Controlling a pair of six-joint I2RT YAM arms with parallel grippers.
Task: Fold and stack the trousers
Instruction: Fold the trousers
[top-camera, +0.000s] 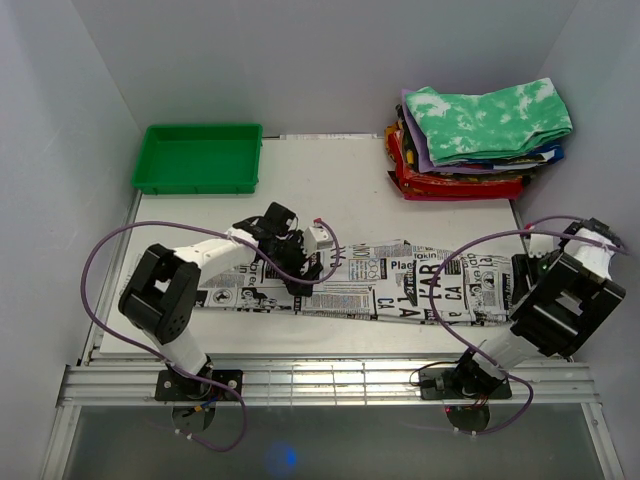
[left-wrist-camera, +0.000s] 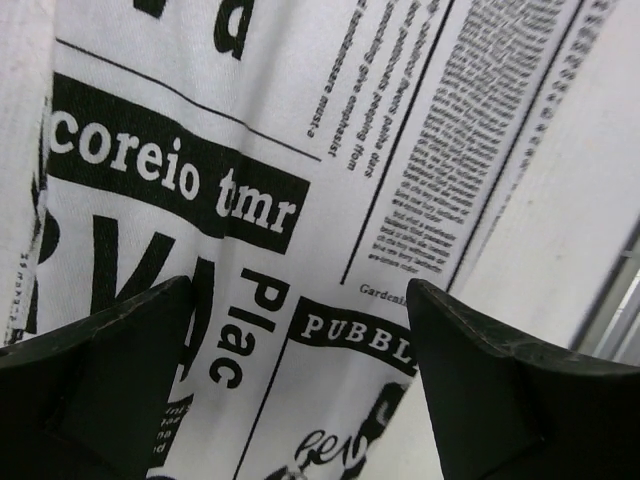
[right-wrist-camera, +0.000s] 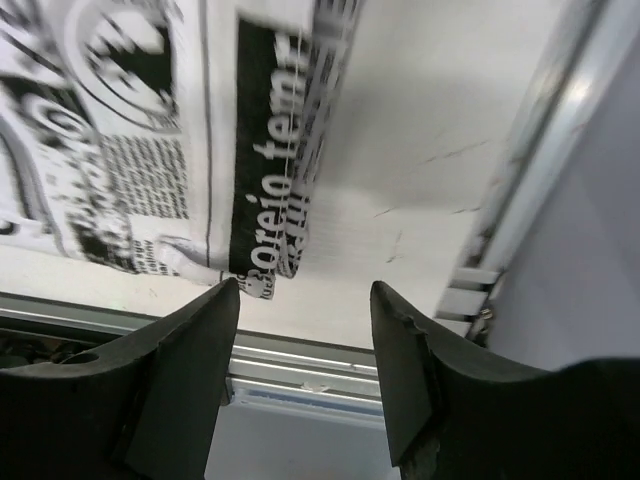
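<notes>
At the left claw (left-wrist-camera: 300, 300): gapes wide, grips nothing, hovers right over the trousers (left-wrist-camera: 300, 150). Across the tabletop (top-camera: 340, 200): lies flat from nine to three o'clock, in one long strip. At the right claw (right-wrist-camera: 300, 295): stands partly open, empty; trouser end at eleven o'clock.

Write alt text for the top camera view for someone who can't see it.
Newspaper-print trousers lie flat across the near part of a white table, the left gripper over their left half and the right gripper at their right end. A green tray sits far left, a stack of folded clothes far right.
</notes>
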